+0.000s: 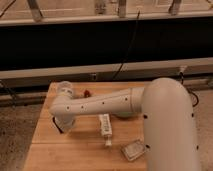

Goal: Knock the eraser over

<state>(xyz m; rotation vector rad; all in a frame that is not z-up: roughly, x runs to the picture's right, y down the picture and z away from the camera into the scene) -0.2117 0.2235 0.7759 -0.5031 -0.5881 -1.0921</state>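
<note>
A light wooden table (47,150) carries a long white bar (105,127) at centre, a pale grey packet (134,149) near its front edge, with the gripper (61,126) low at its left side.
</note>
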